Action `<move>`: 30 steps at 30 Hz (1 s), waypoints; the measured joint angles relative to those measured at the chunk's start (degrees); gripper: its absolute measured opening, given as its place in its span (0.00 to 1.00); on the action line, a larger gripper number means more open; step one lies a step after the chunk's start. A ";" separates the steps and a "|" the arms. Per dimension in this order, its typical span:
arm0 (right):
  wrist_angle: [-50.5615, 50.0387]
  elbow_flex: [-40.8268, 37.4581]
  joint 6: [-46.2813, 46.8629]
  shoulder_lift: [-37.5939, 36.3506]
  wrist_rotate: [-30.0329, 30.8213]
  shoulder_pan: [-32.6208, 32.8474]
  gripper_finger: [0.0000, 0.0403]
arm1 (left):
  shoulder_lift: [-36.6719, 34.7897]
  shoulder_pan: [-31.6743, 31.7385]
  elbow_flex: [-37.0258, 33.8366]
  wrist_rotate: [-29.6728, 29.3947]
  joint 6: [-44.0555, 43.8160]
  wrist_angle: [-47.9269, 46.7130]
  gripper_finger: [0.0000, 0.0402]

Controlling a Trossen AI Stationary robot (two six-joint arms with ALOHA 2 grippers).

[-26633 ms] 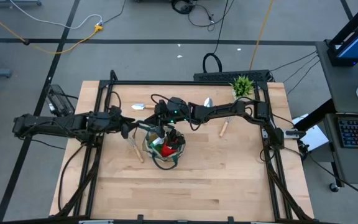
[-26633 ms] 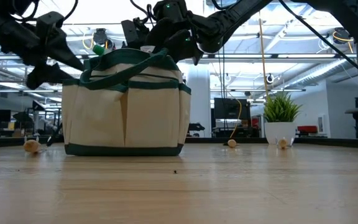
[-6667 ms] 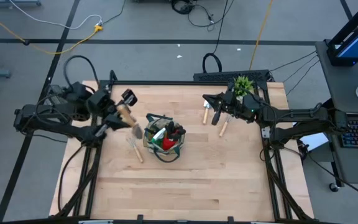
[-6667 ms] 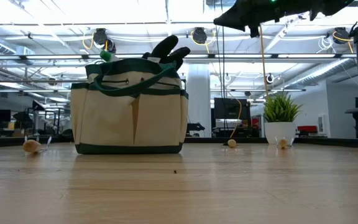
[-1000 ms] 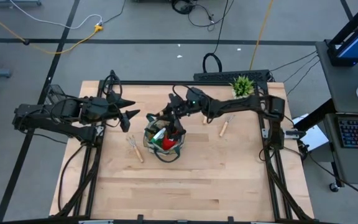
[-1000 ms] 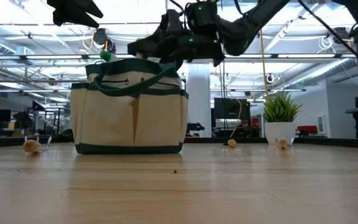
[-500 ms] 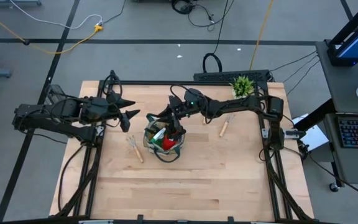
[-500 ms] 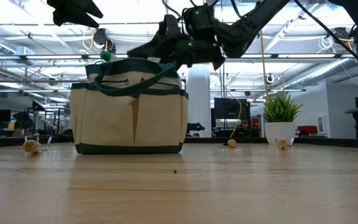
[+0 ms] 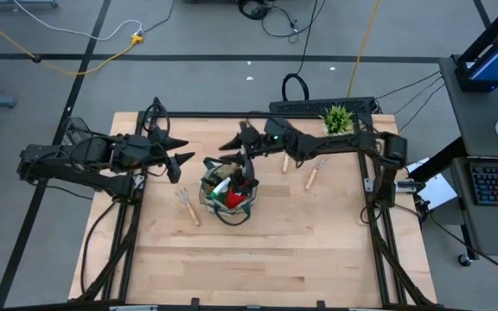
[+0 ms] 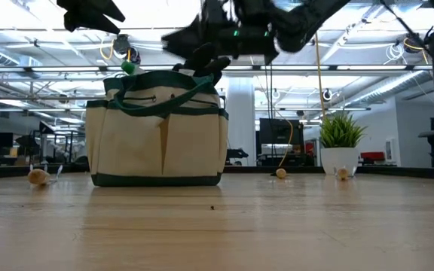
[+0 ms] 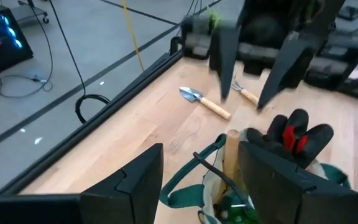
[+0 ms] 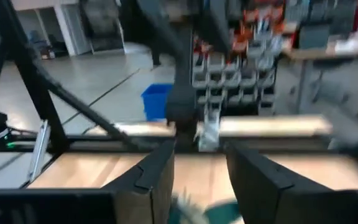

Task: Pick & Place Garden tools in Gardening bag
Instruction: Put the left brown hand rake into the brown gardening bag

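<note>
**Tan bag loaded, both grippers held empty above it**

Tan fabric, green trim: the gardening bag [image 9: 228,195] is parked mid-table with a red-and-black glove [image 11: 294,134] poking out. The right gripper [image 9: 242,141] is held just above and behind the bag, fingers spread, nothing pinched as far as can be made out. The left gripper [image 9: 177,153] is held beside the bag, fingers spread too. One trowel [image 11: 204,101] is seen beyond the left fingers [image 11: 138,180].

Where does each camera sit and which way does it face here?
High: overhead, straight down; both arms, round tan fabric bag.
Low: table height, level; bag, arms above.
Left wrist: past open left gripper at bag, red-and-black glove, right gripper.
Right wrist: past open right gripper across table.
Shared: the bag.
</note>
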 joint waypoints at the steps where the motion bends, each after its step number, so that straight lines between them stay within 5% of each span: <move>1: -0.53 0.00 -0.87 -1.41 0.61 -0.02 0.35 | 0.01 0.00 0.00 0.01 -0.89 -0.02 0.53; 9: -19.02 0.00 -10.33 -14.04 7.73 -1.70 0.30 | 0.00 -0.02 0.00 4.91 -4.28 0.01 0.53; 18: -39.41 -0.03 -13.57 -24.54 8.34 -5.90 0.04 | 0.00 -0.02 0.00 5.99 -5.23 -0.28 0.53; 30: -46.38 -0.04 -16.75 -28.92 8.41 -6.33 0.00 | 1.36 -0.12 0.00 5.99 -10.31 -2.64 0.53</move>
